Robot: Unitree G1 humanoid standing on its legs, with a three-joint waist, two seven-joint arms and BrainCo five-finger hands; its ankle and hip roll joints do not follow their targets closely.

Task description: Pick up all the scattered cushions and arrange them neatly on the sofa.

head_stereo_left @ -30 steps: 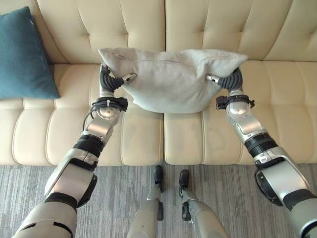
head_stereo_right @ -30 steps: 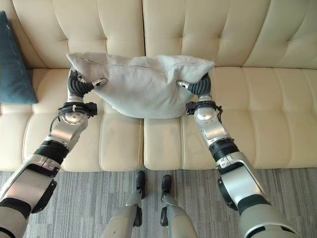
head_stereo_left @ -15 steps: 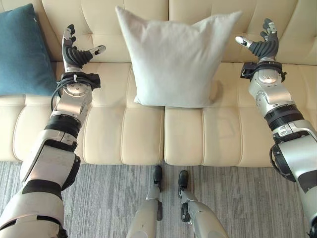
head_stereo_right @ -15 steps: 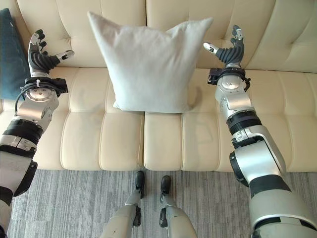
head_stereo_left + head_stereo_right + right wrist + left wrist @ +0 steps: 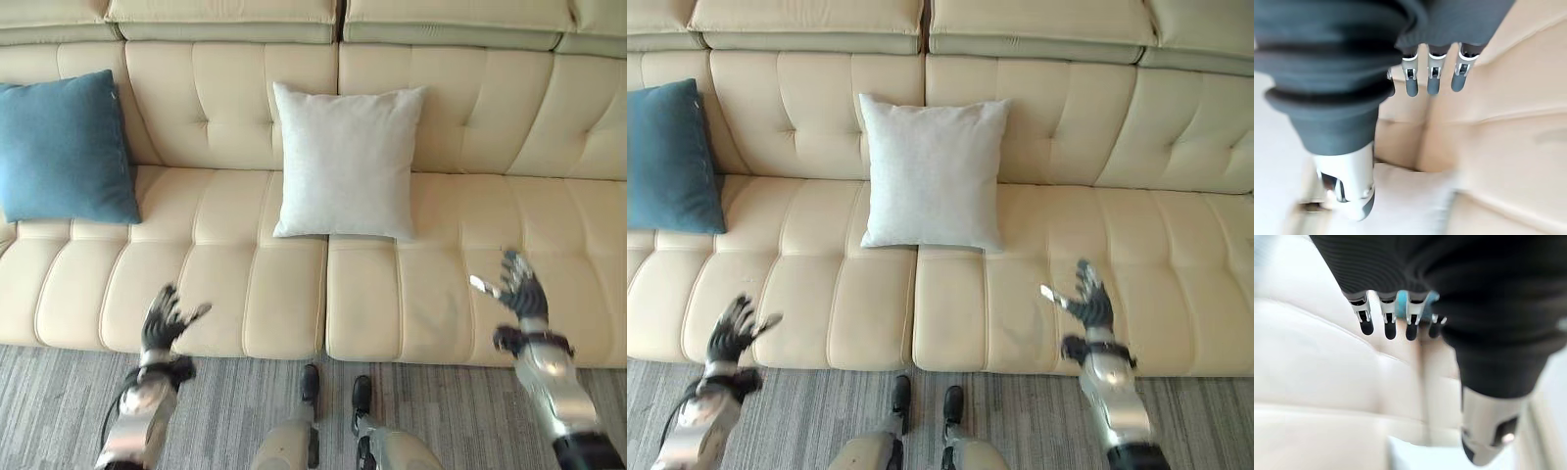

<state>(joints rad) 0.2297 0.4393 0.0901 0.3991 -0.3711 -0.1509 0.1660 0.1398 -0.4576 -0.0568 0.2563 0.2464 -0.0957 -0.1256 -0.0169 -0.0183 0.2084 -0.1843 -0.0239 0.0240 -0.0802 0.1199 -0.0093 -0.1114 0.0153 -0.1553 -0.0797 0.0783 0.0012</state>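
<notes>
- Cream leather sofa (image 5: 470,255) serves as the landmark; a pale grey cushion (image 5: 347,162) stands upright against its backrest, close to the middle seam, its lower edge resting on the seat and its long axis vertical.
- Teal cushion (image 5: 64,147) leans against the same backrest near the sofa's left end, well apart from the grey one, also upright; between the two lies a stretch of bare seat.
- Left hand (image 5: 165,318) hovers before the sofa's front edge, fingers spread and thumb out, holding nothing; its own wrist view shows the straight dark-tipped fingers (image 5: 1387,325) pointed at the seat cushions, with a sliver of teal beyond them.
- Right hand (image 5: 516,289) hangs over the front part of the seat right of the middle seam, likewise splayed and empty; the right wrist view shows straight fingers (image 5: 1431,81) with the backrest past them.
- Both cushions lie up and away from the hands, toward the sofa's back; the grey one sits roughly midway between the two hands, somewhat nearer the right; the teal one lies on the left hand's side.
- Judged from this, both cushions on the sofa look placed; no cushion shows on the grey carpet (image 5: 470,411) along the sofa's foot, so any next pick would call for looking elsewhere; whether more remain cannot be told.
</notes>
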